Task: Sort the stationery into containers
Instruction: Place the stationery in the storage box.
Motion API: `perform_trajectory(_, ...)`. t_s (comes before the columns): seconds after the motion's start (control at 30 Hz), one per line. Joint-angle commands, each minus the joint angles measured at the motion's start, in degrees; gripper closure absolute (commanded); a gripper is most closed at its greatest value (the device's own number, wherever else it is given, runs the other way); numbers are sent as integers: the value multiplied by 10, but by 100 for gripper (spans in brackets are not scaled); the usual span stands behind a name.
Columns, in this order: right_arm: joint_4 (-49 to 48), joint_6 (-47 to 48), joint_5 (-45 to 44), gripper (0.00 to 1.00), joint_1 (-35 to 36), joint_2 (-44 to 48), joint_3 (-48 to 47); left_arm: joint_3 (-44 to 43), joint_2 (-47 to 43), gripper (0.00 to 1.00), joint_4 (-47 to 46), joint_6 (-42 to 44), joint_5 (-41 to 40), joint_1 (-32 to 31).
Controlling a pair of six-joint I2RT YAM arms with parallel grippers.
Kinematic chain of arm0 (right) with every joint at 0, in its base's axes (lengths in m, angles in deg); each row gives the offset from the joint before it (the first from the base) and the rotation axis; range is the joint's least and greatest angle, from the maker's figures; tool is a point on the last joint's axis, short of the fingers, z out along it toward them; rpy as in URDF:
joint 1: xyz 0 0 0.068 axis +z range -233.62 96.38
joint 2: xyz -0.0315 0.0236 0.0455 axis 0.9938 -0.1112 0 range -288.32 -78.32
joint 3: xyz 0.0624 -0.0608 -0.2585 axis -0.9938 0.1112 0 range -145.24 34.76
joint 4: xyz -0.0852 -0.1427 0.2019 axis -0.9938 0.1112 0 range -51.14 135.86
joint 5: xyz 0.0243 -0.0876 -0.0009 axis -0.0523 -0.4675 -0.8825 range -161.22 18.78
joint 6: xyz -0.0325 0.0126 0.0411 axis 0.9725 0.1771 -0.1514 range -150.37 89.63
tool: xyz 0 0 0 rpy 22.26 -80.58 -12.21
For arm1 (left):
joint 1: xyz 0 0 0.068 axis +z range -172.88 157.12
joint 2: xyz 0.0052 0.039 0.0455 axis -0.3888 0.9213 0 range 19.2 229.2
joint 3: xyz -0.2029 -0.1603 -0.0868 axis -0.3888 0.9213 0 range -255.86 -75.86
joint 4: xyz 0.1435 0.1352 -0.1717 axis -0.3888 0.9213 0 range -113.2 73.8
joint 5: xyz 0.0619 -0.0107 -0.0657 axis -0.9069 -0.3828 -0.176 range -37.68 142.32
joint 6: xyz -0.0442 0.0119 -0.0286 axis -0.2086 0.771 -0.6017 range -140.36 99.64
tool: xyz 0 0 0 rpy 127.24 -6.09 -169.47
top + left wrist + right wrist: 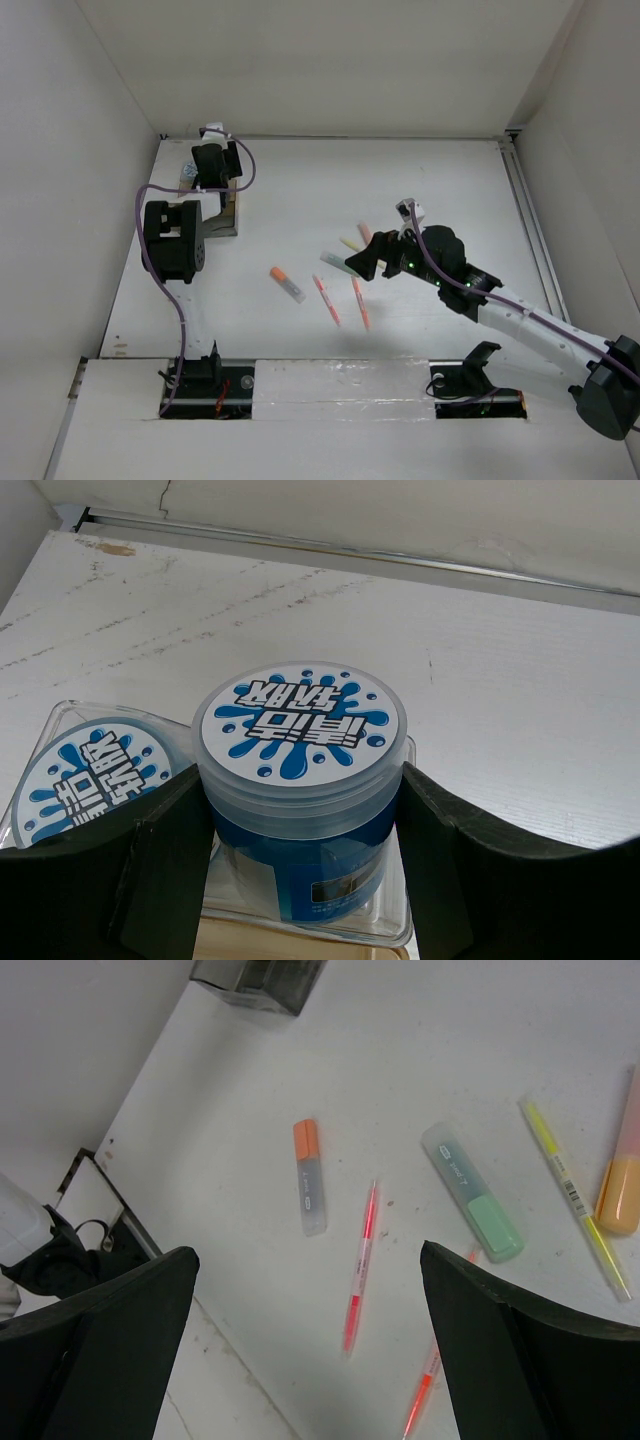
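Left gripper (305, 780) works at the table's far-left corner, hard by the wall (60, 150), jaws closed on a blue-and-white jar (298, 730) standing in a clear tray (110, 708). A second jar (85, 780) sits just beside it. Right gripper (308, 1252) hangs wide open over mid-table, above an orange-capped highlighter (310, 1175), red pen (361, 1265), green highlighter (472, 1192) and yellow pen (575, 1198). Broad bare tabletop (330, 190) separates the two groups.

Clear round plastic jar (300, 730): blue contents; white lid label with blue splash pattern and black characters.
Second clear round jar (85, 780): identical label.
Orange-capped translucent grey highlighter (310, 1178).
Light green-capped highlighter (472, 1192): pale translucent barrel.
Thin pink-red pen (360, 1268).
Thin pale yellow pen (575, 1198).
Flat table surface (400, 1060): white.
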Motion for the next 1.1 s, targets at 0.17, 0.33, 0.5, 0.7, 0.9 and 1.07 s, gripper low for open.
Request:
perform_trajectory(0.17, -32, 14, 7, 1, 3, 10, -11, -11, -20, 72, -51, 5, 2, -2)
perform_trajectory(0.33, -32, 14, 7, 1, 3, 10, -11, -5, -20, 55, -51, 10, 15, -2)
perform_trajectory(0.5, -32, 14, 7, 1, 3, 10, -11, -5, -20, 47, -51, 15, 15, -2)
perform_trajectory(0.7, -32, 14, 7, 1, 3, 5, -11, 0, -25, 40, -51, 15, 20, -2)
perform_trajectory(0.9, -32, 14, 7, 1, 3, -1, -11, 0, -25, 30, -51, 15, 25, -2)
perform_trajectory(1.07, -37, 14, 12, 1, 3, -6, -16, 0, -25, 21, -51, 21, 25, -2)
